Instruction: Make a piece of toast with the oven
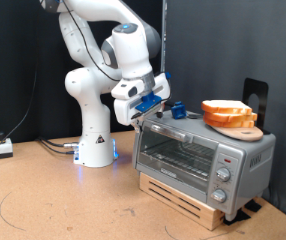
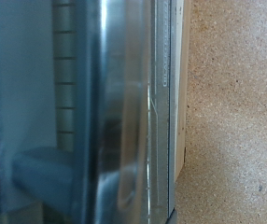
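Observation:
The silver-grey oven (image 1: 188, 158) stands on a wooden base on the table, its glass door closed. Three pale toast slices (image 1: 226, 108) are stacked on a round wooden board (image 1: 241, 129) on the oven's top, at the exterior view's right. My gripper (image 1: 143, 114) hangs at the oven's upper corner on the exterior view's left, above the door's edge, holding nothing that I can see. The wrist view is very close to the oven (image 2: 124, 112): I see the glass with rack lines (image 2: 66, 84) and the grey bar handle (image 2: 40, 173). No fingers show there.
A small blue object (image 1: 180, 110) sits on the oven top behind the gripper. A black stand (image 1: 255, 95) rises behind the board. The knobs (image 1: 223, 176) are on the oven's right panel. The robot base (image 1: 95, 145) and cables (image 1: 43, 145) are at the left. The brown tabletop (image 2: 236, 121) lies beside the oven.

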Action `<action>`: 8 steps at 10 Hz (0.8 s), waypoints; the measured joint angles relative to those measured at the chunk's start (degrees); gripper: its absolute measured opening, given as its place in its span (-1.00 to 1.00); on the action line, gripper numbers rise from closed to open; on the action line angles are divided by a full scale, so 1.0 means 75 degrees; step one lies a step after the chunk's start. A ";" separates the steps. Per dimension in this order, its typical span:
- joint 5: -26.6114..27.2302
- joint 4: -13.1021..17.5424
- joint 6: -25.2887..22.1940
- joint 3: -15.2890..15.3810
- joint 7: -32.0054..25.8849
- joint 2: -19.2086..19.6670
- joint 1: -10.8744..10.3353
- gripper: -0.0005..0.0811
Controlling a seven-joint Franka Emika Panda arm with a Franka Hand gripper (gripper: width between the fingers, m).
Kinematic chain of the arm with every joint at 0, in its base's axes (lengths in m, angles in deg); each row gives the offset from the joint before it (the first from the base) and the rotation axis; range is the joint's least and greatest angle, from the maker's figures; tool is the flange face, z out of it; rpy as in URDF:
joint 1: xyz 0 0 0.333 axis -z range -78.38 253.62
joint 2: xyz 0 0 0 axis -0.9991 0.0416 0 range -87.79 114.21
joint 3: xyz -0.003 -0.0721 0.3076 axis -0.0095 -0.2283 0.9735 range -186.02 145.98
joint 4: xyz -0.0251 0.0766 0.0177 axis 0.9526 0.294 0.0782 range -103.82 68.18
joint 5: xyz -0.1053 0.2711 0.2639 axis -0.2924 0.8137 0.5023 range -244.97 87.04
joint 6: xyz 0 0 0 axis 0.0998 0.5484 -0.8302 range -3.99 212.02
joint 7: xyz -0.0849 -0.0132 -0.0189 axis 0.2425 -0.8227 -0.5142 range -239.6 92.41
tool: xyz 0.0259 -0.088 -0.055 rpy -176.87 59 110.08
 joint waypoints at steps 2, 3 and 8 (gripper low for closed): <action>0.0003 -0.0024 0.0226 0.0042 0.0001 0.0375 -0.0013 0.99; 0.0000 0.0006 0.0310 0.0054 0.0008 0.0517 -0.0006 0.99; -0.0448 0.0244 0.0510 0.0053 0.0343 0.0844 0.0536 0.99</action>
